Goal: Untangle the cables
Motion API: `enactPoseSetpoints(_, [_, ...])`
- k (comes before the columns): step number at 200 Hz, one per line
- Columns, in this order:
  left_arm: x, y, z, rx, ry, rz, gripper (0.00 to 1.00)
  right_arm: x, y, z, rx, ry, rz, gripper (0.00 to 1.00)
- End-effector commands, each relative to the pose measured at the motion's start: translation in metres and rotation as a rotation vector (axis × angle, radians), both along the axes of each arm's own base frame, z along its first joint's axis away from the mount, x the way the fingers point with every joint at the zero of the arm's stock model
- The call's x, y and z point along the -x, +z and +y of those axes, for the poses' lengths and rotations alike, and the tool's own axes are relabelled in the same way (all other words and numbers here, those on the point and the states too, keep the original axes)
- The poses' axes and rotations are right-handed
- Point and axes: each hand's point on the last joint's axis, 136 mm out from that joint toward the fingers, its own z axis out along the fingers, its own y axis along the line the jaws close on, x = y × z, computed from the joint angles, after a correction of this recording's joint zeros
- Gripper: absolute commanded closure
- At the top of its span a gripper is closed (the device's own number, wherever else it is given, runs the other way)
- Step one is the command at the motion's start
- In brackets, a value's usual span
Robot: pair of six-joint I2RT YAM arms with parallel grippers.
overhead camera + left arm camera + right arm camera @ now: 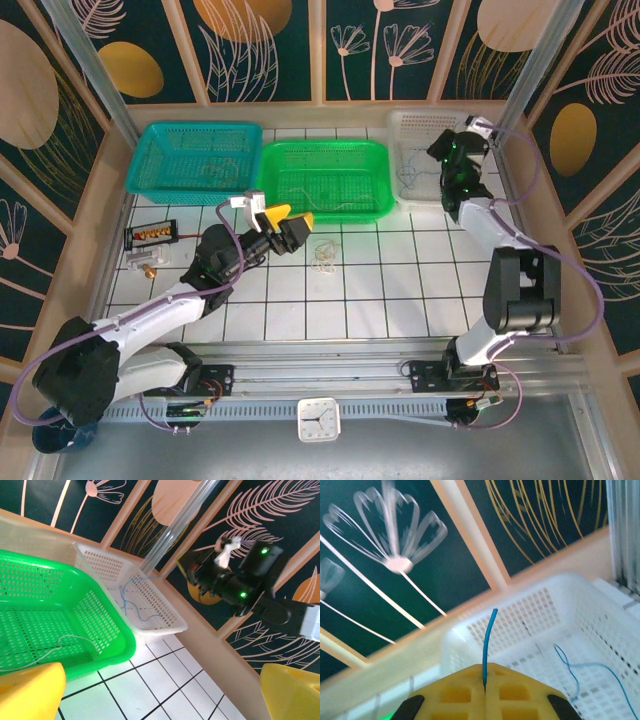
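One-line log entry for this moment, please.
right hand: shut on blue wire, over white basket | left hand: open, empty, by green basket | clump: loose on table

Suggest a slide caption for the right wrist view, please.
Right gripper pinches a thin blue wire; beyond, a white perforated plastic basket holds another blue strand.

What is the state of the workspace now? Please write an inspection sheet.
Surface: white tiled table.
Job's things: pale cables loose on tiles; one blue cable held; another blue strand in white basket; pale strand in green basket.
Clutter: teal basket, black connector strip, clock.
Grippers: left end effector open above tiles; right end effector shut on blue cable, over white basket.
Cables: purple arm cables run along both arms.
Surroundings: dark floral panels, metal posts.
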Motion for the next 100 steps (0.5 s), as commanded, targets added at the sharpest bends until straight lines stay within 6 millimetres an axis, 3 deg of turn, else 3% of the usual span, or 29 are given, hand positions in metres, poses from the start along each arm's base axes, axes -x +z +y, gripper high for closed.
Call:
enactPoseSetpoints(1, [0.002,0.004,0.003,0.014,0.009,0.005,0.01,-0.010,-0.016,-0.009,0.040,-0.035,0.026,1.00])
enactPoseSetpoints(8, [0.002,0.004,0.003,0.014,0.012,0.008,0.01,-0.015,-0.025,-0.006,0.042,-0.013,0.053,0.99])
enactPoseSetpoints(31, [0.000,0.001,0.006,0.009,0.036,0.023,0.01,-0.030,-0.042,0.001,0.026,0.055,0.129,0.58])
enactPoseSetpoints(41, [-0.001,0.000,0.008,0.007,0.048,0.026,0.01,-0.032,-0.041,0.004,0.018,0.079,0.133,0.49])
enactPoseSetpoints(65, [-0.004,-0.005,0.014,0.008,0.083,0.041,0.01,-0.028,-0.028,0.007,0.006,0.098,0.106,0.39])
enactPoseSetpoints(100, [-0.008,-0.008,0.020,0.010,0.125,0.053,0.01,-0.018,-0.008,0.009,-0.028,0.111,0.080,0.36])
